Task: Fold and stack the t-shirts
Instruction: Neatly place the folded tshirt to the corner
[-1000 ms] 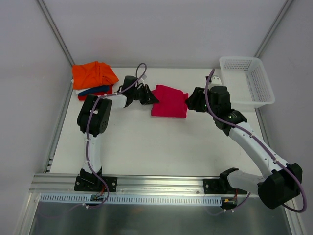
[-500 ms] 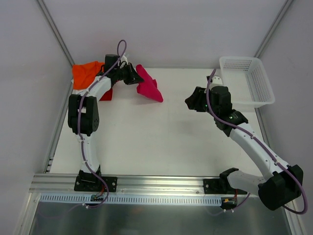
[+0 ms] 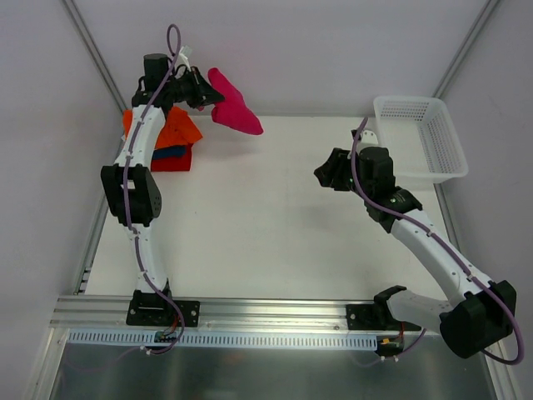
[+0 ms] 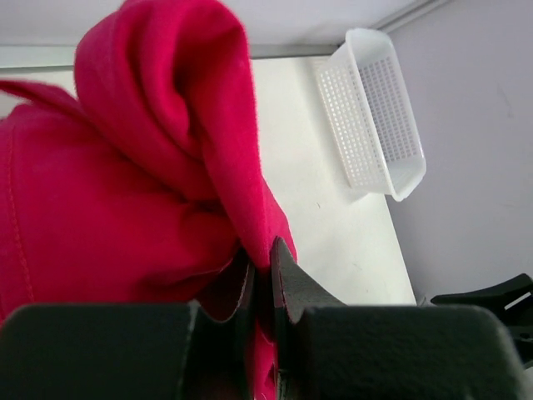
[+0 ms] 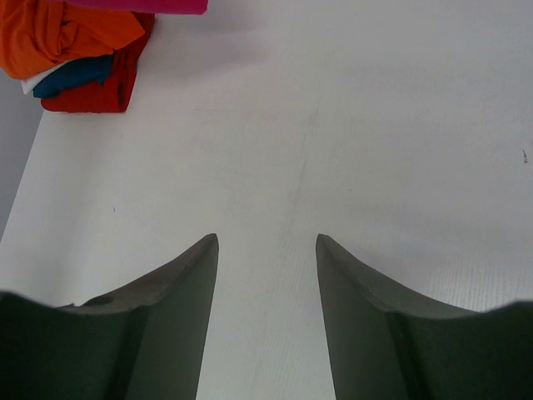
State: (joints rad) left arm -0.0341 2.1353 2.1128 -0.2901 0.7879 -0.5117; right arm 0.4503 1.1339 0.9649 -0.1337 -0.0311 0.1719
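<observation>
The folded magenta-pink t-shirt (image 3: 234, 107) hangs in the air at the back left, with my left gripper (image 3: 206, 93) shut on one edge of it. In the left wrist view the pink cloth (image 4: 141, 192) is pinched between the closed fingers of the left gripper (image 4: 262, 250). Just left of and below it lies a stack of t-shirts, orange (image 3: 171, 129) on dark blue (image 3: 171, 152) on red (image 3: 171, 163). My right gripper (image 3: 325, 175) hovers over the table right of centre, open and empty (image 5: 266, 242). Its view shows the stack (image 5: 79, 50) far off.
A white mesh basket (image 3: 420, 137) stands at the back right corner, also seen in the left wrist view (image 4: 371, 117). Grey walls close the table at the left and back. The right arm reaches diagonally across the table's right half.
My left gripper has lifted the folded pink t-shirt off the middle of the table and carried it up and to the back left, beside the stack. The right arm has barely moved.
</observation>
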